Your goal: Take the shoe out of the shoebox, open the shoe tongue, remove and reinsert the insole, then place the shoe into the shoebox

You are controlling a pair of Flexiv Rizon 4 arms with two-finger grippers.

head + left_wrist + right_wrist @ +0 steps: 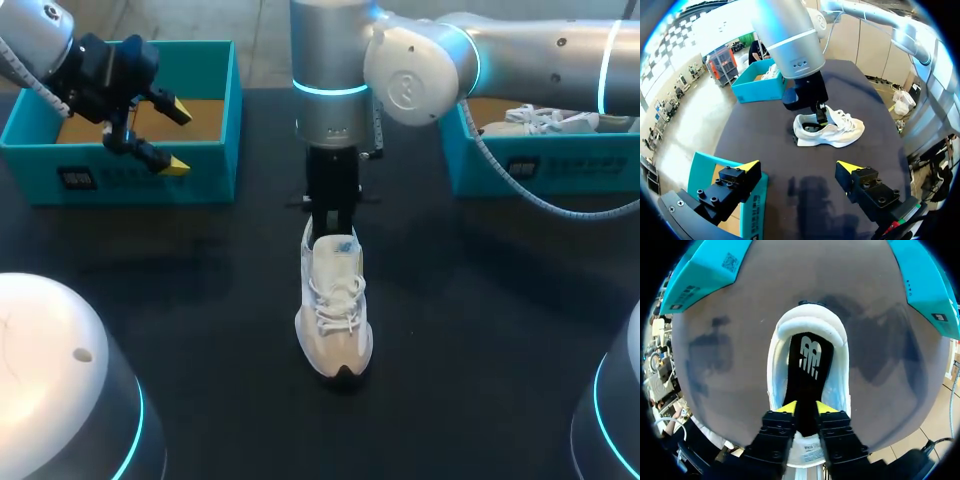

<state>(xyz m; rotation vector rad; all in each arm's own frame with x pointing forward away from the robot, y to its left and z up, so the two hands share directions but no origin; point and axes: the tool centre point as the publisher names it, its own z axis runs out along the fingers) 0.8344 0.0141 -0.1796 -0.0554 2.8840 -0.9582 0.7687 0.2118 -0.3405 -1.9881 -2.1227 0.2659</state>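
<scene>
The white shoe (335,320) is found standing on its sole at the middle of the desk (500,330). The right claw (806,407) is lowered into the shoe's opening, nearly closed, and the black insole (807,365) lies below its fingers. The left claw (172,138) is held wide open and empty over the left shoebox (150,175).
</scene>
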